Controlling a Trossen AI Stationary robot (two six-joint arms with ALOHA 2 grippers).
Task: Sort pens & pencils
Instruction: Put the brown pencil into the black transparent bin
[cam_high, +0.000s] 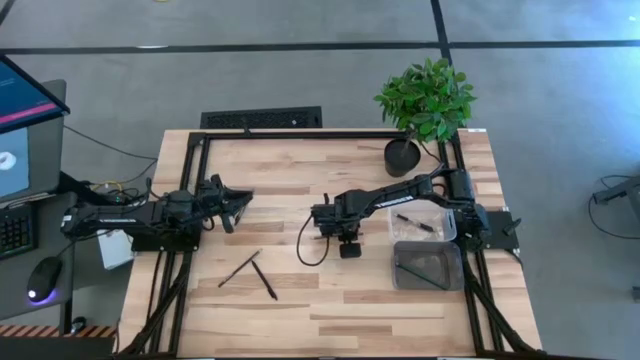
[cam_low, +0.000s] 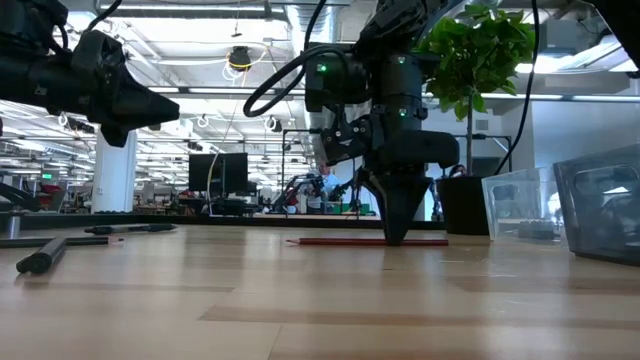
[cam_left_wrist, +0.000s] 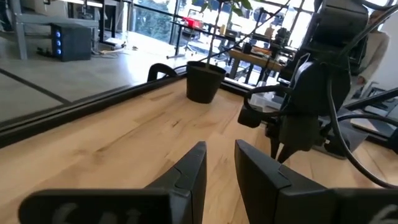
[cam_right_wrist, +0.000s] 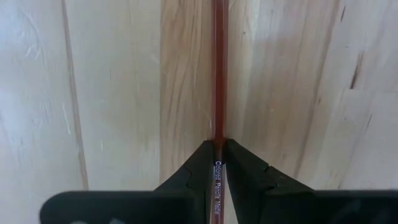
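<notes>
A reddish-brown coloured pencil lies flat on the wooden table; the low view shows this pencil as a thin red line. My right gripper stands over it at the table's middle, pointing down, shut on it. A dark pencil and a black pen lie near the table's near left; in the low view these show at the left. My left gripper hovers open over the table's left part, touching nothing. My right gripper pinches the pencil's shaft between its two fingertips, coming from above and pointing down, fingers across the pencil. In the low view the fingers meet it off its middle. The pencil lies level on the table.
Two clear plastic bins stand by the right edge: the farther bin holds a dark pen, the nearer bin looks darker inside. A potted plant stands at the far right corner. A black frame borders the table.
</notes>
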